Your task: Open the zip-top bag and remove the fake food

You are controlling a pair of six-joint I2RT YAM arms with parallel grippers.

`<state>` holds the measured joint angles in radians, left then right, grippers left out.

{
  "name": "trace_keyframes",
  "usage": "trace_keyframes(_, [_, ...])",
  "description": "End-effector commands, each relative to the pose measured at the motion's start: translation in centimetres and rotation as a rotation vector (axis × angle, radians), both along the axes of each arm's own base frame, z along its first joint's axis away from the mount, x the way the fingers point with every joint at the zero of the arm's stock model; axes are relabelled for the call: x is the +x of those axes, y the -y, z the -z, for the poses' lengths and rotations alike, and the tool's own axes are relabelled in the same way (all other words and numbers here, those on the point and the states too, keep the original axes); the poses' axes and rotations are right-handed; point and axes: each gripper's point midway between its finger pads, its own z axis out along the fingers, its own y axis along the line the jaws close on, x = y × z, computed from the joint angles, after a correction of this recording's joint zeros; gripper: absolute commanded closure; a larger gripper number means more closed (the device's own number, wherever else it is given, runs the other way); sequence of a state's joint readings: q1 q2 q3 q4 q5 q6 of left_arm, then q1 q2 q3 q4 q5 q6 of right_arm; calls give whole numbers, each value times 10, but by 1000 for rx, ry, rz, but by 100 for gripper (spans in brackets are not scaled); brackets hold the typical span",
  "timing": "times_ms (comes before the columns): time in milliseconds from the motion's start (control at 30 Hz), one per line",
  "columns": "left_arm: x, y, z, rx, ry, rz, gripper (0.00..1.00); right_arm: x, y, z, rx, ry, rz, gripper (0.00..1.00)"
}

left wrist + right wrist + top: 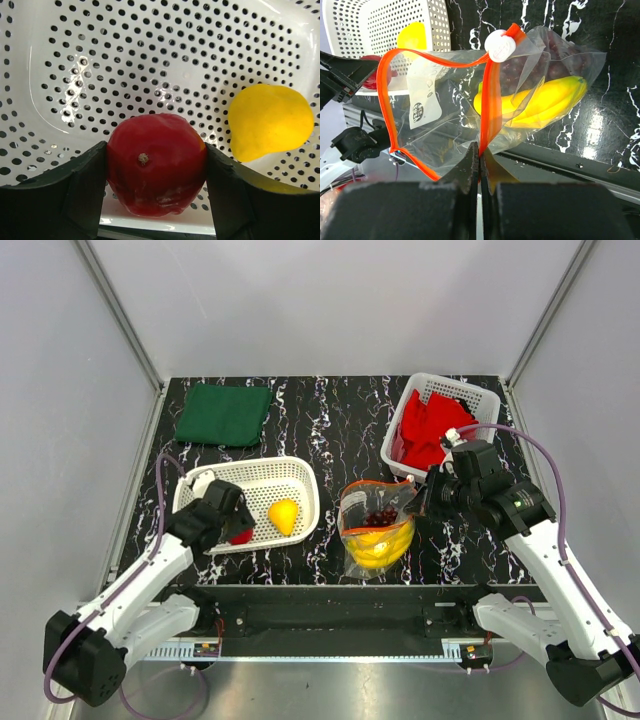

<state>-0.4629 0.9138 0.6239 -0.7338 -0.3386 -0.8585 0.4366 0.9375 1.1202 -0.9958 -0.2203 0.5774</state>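
My left gripper (156, 165) is opening around the red apple (160, 200) in the white basket (150, 60); my right gripper (479, 162) is nipping the open zip-top bag (450, 100) by its rim, mid-table; if that thin plastic slips out, I'm risking dumping the banana (545, 100) and grapes (520, 75).

My left jaws are opening on both sides of the red apple-like fruit (155, 170), which is round and glossy with its stem dimple facing me. The yellow pear (270, 122) lies just beyond those jaws, to their right. My right jaws pinch the clear zip-top bag (450, 135) at its orange-red strip, and its mouth gapes open. Ahead of them, inside the bag, lie the yellow banana bunch (545, 102) and the dark grapes (517, 75).
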Motion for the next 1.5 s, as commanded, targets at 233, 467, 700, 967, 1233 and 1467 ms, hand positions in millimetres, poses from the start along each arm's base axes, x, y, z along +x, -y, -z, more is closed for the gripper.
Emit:
trace_keyframes(233, [16,51,-90,-221,262,281,8,1,-12,-18,63,37,-46,100])
trace_keyframes(467, [-11,166,-228,-605,718,980,29,-1,-18,-22,90,45,-83,100])
trace_keyframes(700, [-61,260,-237,-516,652,1581,31,-7,-23,-26,107,48,-144,100])
trace_keyframes(967, [-48,302,-190,-323,430,1803,48,-10,-26,-33,122,54,-170,100])
trace_keyframes(1233, [-27,319,-137,-102,334,1889,65,-9,-27,-29,122,47,-181,100])
trace_keyframes(1467, [-48,329,-88,-110,202,1988,60,-10,-30,-29,133,48,-191,100])
